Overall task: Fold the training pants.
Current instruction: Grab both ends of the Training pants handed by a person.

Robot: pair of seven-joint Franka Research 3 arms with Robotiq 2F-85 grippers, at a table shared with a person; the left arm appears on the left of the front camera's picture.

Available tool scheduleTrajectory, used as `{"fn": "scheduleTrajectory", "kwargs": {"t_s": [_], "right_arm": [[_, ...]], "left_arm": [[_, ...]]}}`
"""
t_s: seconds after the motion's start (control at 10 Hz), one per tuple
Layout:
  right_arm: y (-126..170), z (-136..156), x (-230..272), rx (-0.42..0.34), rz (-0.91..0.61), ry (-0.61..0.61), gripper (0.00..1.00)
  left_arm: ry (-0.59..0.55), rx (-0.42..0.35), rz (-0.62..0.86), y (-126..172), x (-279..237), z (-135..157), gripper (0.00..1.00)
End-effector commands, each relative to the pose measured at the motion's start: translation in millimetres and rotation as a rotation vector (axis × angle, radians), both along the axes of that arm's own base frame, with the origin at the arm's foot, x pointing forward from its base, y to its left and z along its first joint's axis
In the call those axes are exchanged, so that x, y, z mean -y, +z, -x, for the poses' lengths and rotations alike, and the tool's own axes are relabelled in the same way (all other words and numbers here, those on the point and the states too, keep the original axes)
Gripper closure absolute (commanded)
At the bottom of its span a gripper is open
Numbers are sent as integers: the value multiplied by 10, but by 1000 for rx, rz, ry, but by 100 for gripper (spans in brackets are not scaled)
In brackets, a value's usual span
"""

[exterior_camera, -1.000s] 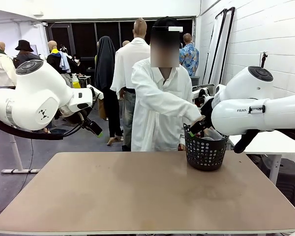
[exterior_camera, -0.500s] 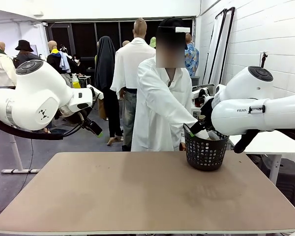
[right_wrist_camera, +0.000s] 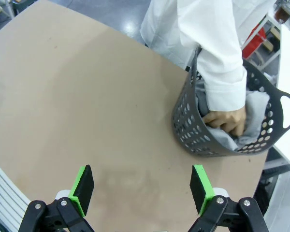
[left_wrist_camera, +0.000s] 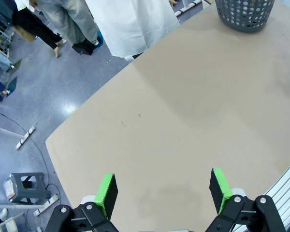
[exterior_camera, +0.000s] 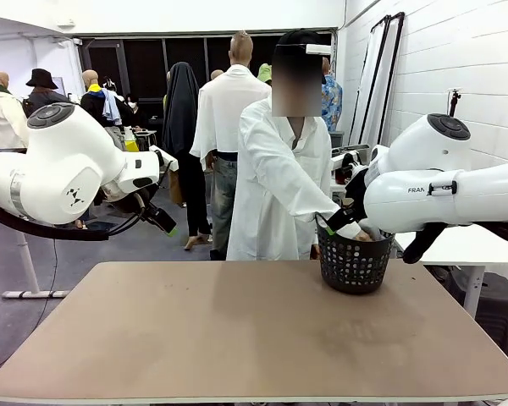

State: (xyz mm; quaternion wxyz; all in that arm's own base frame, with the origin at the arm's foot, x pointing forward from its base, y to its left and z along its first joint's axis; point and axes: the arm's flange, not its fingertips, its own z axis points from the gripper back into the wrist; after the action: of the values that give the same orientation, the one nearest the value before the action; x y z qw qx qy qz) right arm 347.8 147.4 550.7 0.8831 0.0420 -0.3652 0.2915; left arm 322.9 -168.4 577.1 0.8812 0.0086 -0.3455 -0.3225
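The training pants (right_wrist_camera: pixel 255 112) are a light grey bundle lying inside the black mesh basket (right_wrist_camera: pixel 187 124) at the table's far right. A person in a white coat reaches into the basket, and their hand (right_wrist_camera: pixel 227 121) grips the grey cloth. My right gripper (right_wrist_camera: pixel 141 187) hangs open high above the table, on the near side of the basket, with nothing between its green pads. In the front view it (exterior_camera: pixel 337 222) overlaps the left side of the basket (exterior_camera: pixel 353 264). My left gripper (left_wrist_camera: pixel 162 191) is open and empty too, raised over the table's left side (exterior_camera: pixel 163 222).
The brown tabletop (exterior_camera: pixel 237 330) is bare apart from the basket, whose lower part shows far off in the left wrist view (left_wrist_camera: pixel 244 12). The person (exterior_camera: pixel 279 186) stands at the far edge. A white table (exterior_camera: pixel 466 245) is behind the basket on the right.
The person has moved a little to the right while their hand stays in the basket. Neither arm has moved.
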Motion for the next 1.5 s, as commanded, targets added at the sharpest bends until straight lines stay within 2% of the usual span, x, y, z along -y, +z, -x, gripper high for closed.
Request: {"fn": "scheduleTrajectory", "kwargs": {"t_s": [0.0, 1.4], "right_arm": [[-1, 0, -2, 0, 0, 0, 0], [-1, 0, -2, 0, 0, 0, 0]], "left_arm": [[-11, 2, 0, -3, -11, -3, 0], [-11, 2, 0, -3, -11, -3, 0]]}}
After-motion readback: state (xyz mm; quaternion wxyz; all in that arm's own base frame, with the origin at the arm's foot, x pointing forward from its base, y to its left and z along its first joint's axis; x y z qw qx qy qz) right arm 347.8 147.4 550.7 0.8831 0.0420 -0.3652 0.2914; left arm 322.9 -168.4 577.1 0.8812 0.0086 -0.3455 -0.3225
